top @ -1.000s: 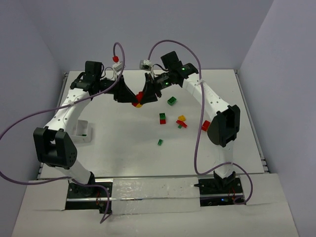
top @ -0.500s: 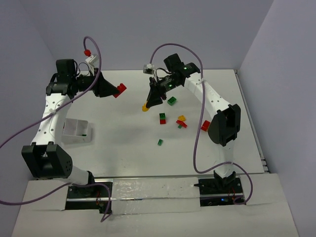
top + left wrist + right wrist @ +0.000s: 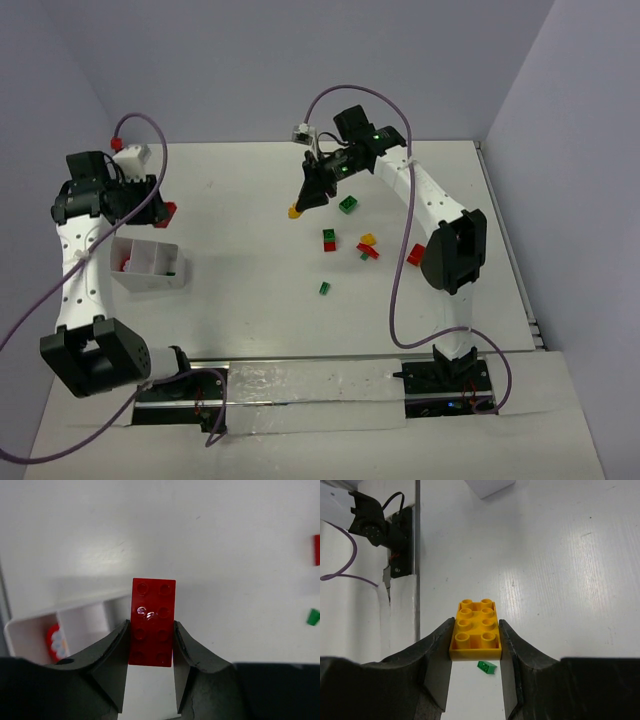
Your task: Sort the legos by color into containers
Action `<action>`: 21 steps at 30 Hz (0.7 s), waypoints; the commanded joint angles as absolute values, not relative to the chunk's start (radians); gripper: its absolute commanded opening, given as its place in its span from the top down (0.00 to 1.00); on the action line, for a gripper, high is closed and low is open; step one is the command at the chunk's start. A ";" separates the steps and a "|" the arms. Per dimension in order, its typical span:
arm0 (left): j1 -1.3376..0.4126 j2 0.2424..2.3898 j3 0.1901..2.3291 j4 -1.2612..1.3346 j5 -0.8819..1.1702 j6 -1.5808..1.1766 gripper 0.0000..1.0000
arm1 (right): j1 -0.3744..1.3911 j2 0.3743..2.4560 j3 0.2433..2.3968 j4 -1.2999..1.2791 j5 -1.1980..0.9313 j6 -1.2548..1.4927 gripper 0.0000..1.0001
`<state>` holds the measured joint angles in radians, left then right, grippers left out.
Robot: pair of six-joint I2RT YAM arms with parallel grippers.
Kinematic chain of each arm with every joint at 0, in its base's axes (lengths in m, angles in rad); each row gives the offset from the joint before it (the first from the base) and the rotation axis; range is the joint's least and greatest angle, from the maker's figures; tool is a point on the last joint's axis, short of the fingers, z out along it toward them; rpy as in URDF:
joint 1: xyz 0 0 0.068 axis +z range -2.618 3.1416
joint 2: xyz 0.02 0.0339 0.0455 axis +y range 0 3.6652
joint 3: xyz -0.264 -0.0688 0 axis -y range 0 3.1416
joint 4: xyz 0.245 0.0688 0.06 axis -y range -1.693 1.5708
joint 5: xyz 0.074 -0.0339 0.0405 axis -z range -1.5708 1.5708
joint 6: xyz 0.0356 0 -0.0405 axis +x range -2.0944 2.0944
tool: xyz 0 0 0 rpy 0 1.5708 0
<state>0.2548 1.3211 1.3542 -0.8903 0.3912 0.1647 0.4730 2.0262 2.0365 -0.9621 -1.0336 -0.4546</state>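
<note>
Both arms are far apart now; a second ago their tips meet over the far middle of the table [image 3: 250,310]. The left gripper [image 3: 151,642] is way over on the left side. Its jaws squeeze a red brick [image 3: 152,620] by its long sides. That brick hangs by the far right corner of the white box [image 3: 150,270]. The box has little rooms, and one room holds a red piece [image 3: 52,641].

The right gripper [image 3: 475,647] is at the far middle. Its jaws squeeze a yellow-orange brick [image 3: 475,630] up off the table.

Loose legos lie to the right of that gripper. A green brick [image 3: 348,204] lies just beside it. Nearer are a green and red pair [image 3: 329,240], a yellow one [image 3: 368,239] and a red one [image 3: 368,251] close together. A tiny green one [image 3: 325,288] lies nearest. One more red one [image 3: 414,255] is partly hidden behind the right arm.

Lots of bare table lies between the box and the loose bricks. The box sits close to the table's left edge, so room is tight on that side. A purple cable [image 3: 395,300] hangs down by the right arm.
</note>
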 commanded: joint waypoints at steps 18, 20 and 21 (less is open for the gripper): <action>0.465 1.357 1.463 -1.139 0.043 0.280 1.00 | 0.440 1.915 1.866 -0.751 -1.041 -0.394 1.00; 0.463 1.377 1.474 -1.148 0.029 0.296 1.00 | 0.439 1.902 1.833 -0.736 -1.044 -0.401 1.00; 0.463 1.382 1.480 -1.147 0.024 0.300 1.00 | 0.437 1.898 1.818 -0.733 -1.045 -0.403 1.00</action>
